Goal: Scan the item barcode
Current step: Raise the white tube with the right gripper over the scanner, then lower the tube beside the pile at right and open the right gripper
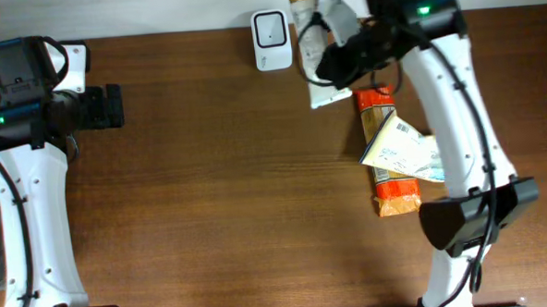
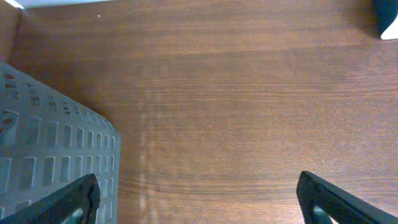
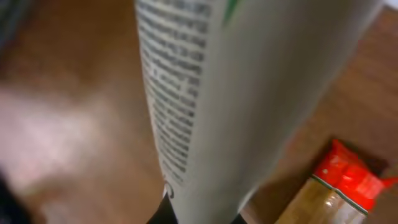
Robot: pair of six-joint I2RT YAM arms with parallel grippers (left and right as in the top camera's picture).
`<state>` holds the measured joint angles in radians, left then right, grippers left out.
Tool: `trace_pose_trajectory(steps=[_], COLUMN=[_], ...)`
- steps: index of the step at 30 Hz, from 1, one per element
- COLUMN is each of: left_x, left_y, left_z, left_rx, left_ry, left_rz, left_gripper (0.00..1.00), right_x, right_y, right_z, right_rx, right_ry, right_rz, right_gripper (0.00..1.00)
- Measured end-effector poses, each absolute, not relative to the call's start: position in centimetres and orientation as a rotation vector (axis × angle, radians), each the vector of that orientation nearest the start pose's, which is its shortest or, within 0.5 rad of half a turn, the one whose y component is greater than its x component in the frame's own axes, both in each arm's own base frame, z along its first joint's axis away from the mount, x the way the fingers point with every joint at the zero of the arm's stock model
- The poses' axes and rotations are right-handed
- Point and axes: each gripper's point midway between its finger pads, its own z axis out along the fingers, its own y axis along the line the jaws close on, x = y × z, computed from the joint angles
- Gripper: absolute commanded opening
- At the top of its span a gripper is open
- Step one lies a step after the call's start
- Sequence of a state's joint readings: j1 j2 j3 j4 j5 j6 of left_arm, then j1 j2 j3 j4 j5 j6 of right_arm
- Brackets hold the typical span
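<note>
Closest to me, a gray basket [image 2: 50, 155] is sitting at the left edge of the brown counter [image 1: 219, 174], beside my left arm. On the right side, a long bag with a red top [image 1: 377, 121] is lying flat on the counter. A pale packet [image 1: 405, 152] is lying across its middle, touching it.

A bit farther back, my left gripper [image 1: 112, 105] is hanging over bare wood, well apart from the bag and the packet. Its fingers [image 2: 68, 202] are standing wide apart and are grasping nothing.

Farther back on the right, my right gripper [image 1: 328, 66] is reaching toward the back of the counter. Its fingers are squeezing tight on a white tube [image 3: 249, 93] with rows of tiny black print down its side. The tube is up off the counter, near the red end of the bag.

At the very back, the white scanner [image 1: 271, 29] is standing by the far edge, just beside the tube, on its left. I cannot tell if the barcode is facing the scanner.
</note>
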<state>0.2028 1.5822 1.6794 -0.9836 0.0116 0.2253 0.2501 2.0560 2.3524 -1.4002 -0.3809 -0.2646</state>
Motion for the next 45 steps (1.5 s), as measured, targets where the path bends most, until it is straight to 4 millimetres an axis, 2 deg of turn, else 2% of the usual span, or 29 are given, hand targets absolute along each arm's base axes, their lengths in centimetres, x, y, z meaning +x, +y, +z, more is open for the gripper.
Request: trace_pose_trajectory(steps=[2,3,4,5,6,7,8,9,10,11,12,13,14,15,17,21,27,29,31,36,39,41,45], left_x=[40.8,40.8,40.8,40.8,40.8,40.8,40.8,40.9,40.8,40.8,40.8,40.8,40.8,40.8,40.8,40.8,40.8,40.8,40.8,40.8,40.8,40.8,40.8], left_y=[8.2,8.2,8.2,8.2,8.2,8.2,8.2,8.2,8.2,8.2,8.2,8.2,8.2,8.2,8.2,8.2,8.2,8.2,8.2,8.2,8.2,8.2,8.2], left_z=[27.0,27.0,27.0,27.0,27.0,27.0,27.0,27.1,27.0,27.0,27.0,27.0,27.1,27.0,27.0,27.0,27.0,27.0,27.0,27.0,27.0,27.1,27.0], left_rx=[0.033,0.033,0.033,0.033,0.033,0.033,0.033,0.033,0.033,0.033,0.033,0.033,0.033,0.033,0.033,0.033,0.033,0.033,0.033,0.033,0.033,0.033,0.033], left_ry=[2.465,2.465,2.465,2.465,2.465,2.465,2.465,2.464,2.466,2.465,2.465,2.465,2.464,2.465,2.465,2.465,2.465,2.465,2.465,2.465,2.465,2.464,2.465], left_rz=[0.172,0.172,0.172,0.172,0.172,0.172,0.172,0.173,0.172,0.172,0.172,0.172,0.173,0.172,0.172,0.172,0.172,0.172,0.172,0.172,0.172,0.173,0.172], left_gripper=[0.99,0.99,0.99,0.99,0.99,0.99,0.99,0.99,0.99,0.99,0.99,0.99,0.99,0.99,0.99,0.99,0.99,0.99,0.99,0.99,0.99,0.99,0.99], right_x=[44.7,46.2,47.2,49.2,51.0,51.9,53.5,55.6,56.4,58.2,60.0,60.9,61.6,62.1,62.4,62.6,63.5,63.5,63.5,63.5,62.5,61.4,56.8], right_y=[19.2,20.0,20.0,19.9,19.2,18.9,18.6,18.6,18.6,18.6,18.7,18.4,18.0,17.6,17.0,16.8,17.1,17.1,17.1,17.0,17.3,17.8,19.6], right_z=[26.7,27.6,28.4,30.0,30.5,30.1,28.6,25.5,24.2,19.8,18.2,16.7,15.9,16.0,15.4,12.6,13.7,12.6,10.7,10.4,9.3,10.7,17.9], right_rx=[-0.777,-0.760,-0.738,-0.692,-0.662,-0.656,-0.666,-0.681,-0.689,-0.740,-0.729,-0.729,-0.706,-0.676,-0.662,-0.684,-0.624,-0.631,-0.656,-0.659,-0.732,-0.742,-0.671], right_ry=[2.483,2.405,2.352,2.253,2.198,2.185,2.177,2.186,2.186,2.206,2.163,2.150,2.128,2.106,2.098,2.118,2.070,2.078,2.097,2.101,2.162,2.209,2.312], right_rz=[0.238,0.093,-0.007,-0.118,-0.236,-0.288,-0.371,-0.460,-0.498,-0.589,-0.656,-0.725,-0.802,-0.844,-0.912,-0.953,-0.944,-0.951,-0.962,-0.966,-0.922,-0.826,-0.418], right_gripper=[0.04,0.04,0.04,0.04,0.04,0.04,0.04,0.04,0.04,0.04,0.04,0.04,0.04,0.04,0.04,0.04,0.04,0.04,0.04,0.04,0.04,0.04,0.04])
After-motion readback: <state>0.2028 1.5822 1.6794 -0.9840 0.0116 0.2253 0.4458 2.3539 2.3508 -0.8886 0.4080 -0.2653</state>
